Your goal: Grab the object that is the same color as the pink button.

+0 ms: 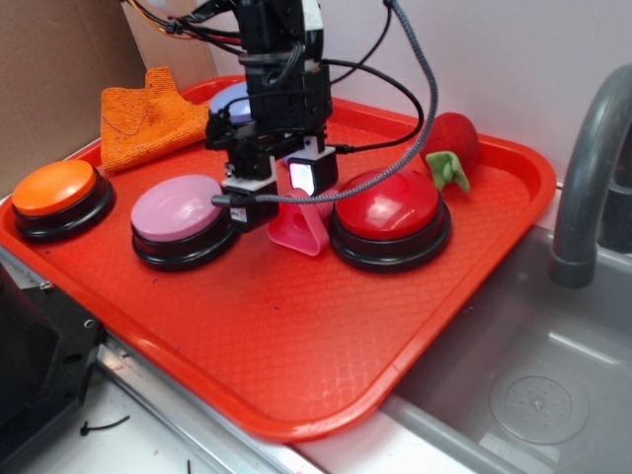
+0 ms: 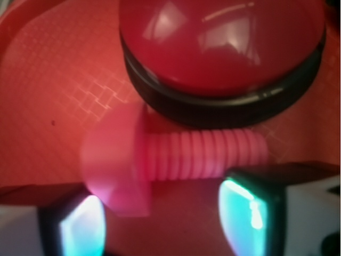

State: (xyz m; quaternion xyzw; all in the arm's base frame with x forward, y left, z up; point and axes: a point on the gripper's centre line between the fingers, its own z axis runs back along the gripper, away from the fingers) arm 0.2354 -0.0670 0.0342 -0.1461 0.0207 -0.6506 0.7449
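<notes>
So on the red tray (image 1: 296,326), between pink button (image 1: 181,212) and red button (image 1: 390,205), the gripper (image 2: 162,224) hangs low with jaws apart, straddling the pink toy (image 2: 176,157), whose ribbed stem runs crosswise between the fingers, nothing gripped yet.

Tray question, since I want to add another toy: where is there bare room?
The near half of the red tray, in front of the pink button and red button, is bare. So is the right side below the plush strawberry. Between those buttons it's crowded: the tool and pink toy.
</notes>
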